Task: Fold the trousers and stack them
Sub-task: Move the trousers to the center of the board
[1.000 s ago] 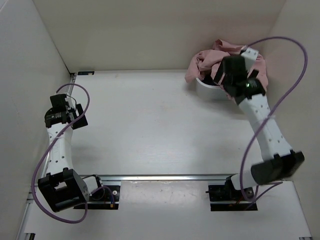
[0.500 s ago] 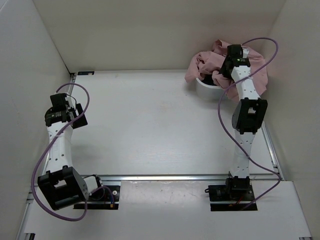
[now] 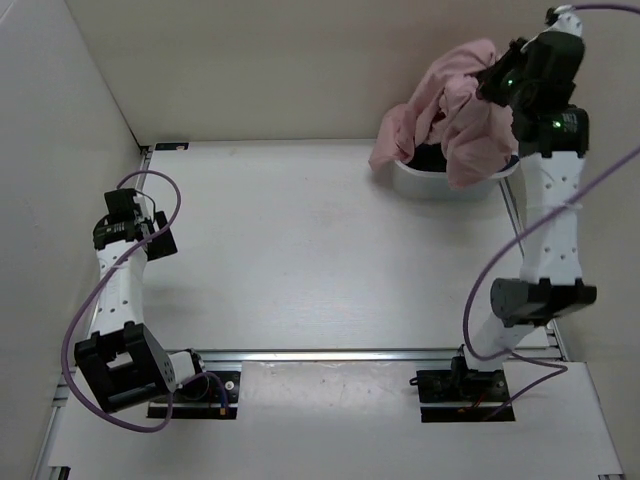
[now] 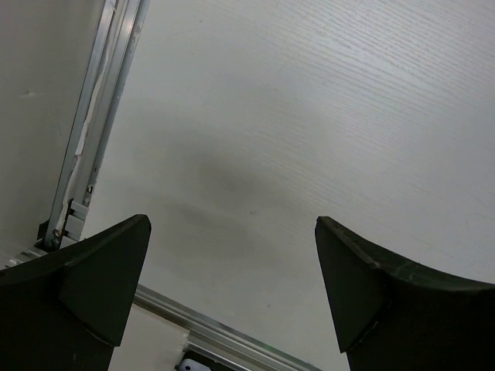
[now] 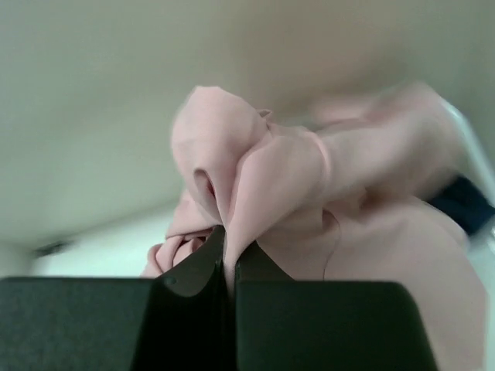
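Note:
The dusty-pink trousers (image 3: 462, 110) hang in a bunched, wrinkled mass at the back right, lifted above a white basket (image 3: 430, 183), with their lower folds still draped over its rim. My right gripper (image 3: 492, 78) is raised high by the back wall and shut on a fold of the trousers (image 5: 255, 178); the thin cloth is pinched between its dark fingers (image 5: 189, 267). My left gripper (image 3: 160, 242) hovers over the left side of the table, far from the trousers. Its jaws (image 4: 232, 286) stand wide open with nothing between them.
A dark blue garment (image 5: 460, 202) lies inside the basket under the pink cloth. White walls close in the table on the left, back and right. A metal rail (image 3: 370, 354) crosses the near edge by the arm bases, and another runs along the left edge (image 4: 100, 131).
My right gripper dipped into the basket, closed on the trousers and rose up and back, pulling the cloth up out of the basket. The left arm has barely moved.

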`<state>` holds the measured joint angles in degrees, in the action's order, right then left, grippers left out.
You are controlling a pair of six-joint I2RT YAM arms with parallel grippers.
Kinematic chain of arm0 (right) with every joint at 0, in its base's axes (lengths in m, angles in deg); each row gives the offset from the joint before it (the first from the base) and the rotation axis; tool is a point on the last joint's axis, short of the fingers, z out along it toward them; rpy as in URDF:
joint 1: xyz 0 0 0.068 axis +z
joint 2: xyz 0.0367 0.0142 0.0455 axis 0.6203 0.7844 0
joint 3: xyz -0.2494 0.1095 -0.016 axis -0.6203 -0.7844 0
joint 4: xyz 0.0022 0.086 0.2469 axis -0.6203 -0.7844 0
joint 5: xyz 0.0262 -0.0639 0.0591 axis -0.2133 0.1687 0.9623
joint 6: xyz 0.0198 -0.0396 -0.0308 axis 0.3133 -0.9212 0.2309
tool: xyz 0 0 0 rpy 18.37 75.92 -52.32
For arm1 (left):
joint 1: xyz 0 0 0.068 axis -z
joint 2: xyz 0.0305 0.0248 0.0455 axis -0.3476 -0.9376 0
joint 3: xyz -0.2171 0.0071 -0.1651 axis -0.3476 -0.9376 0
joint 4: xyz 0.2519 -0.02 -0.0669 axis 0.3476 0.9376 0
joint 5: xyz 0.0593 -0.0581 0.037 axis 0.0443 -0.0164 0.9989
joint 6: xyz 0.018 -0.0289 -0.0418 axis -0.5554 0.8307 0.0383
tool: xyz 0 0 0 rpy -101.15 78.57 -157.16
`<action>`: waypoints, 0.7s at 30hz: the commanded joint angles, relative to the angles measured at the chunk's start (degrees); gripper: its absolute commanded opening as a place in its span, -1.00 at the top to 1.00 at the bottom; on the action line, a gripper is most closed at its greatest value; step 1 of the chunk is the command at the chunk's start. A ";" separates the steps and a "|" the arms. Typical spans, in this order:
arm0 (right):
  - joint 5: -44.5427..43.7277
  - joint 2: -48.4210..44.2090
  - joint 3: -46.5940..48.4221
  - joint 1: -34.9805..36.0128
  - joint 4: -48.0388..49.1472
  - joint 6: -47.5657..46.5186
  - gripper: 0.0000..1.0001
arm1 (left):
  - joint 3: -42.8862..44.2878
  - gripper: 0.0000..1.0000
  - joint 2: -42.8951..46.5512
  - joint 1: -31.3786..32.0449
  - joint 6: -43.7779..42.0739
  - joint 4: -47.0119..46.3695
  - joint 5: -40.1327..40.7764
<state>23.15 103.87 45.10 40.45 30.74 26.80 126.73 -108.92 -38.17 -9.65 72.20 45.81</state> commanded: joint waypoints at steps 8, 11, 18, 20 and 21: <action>33.42 -14.54 3.11 13.97 30.35 16.79 1.00 | 3.44 -1.00 -2.64 0.07 0.01 -2.25 -0.99; 34.13 -12.26 3.64 17.31 32.66 21.63 1.00 | 4.06 -1.00 -2.65 0.07 0.01 -2.25 -0.99; 30.11 -2.42 3.12 20.83 16.70 21.31 0.95 | 3.53 -1.00 -0.98 0.07 0.01 -2.25 0.50; 27.21 1.35 2.33 20.22 6.28 17.27 -0.01 | 3.53 -1.00 -0.98 0.07 0.01 -2.25 0.50; 25.36 2.94 2.32 20.22 2.55 14.81 -0.47 | 3.53 -1.00 -0.98 0.07 0.01 -2.25 0.50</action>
<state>53.93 102.67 48.55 61.32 48.25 46.06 128.79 -112.16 -38.17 -9.65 70.93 45.77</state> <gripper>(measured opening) 0.626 0.991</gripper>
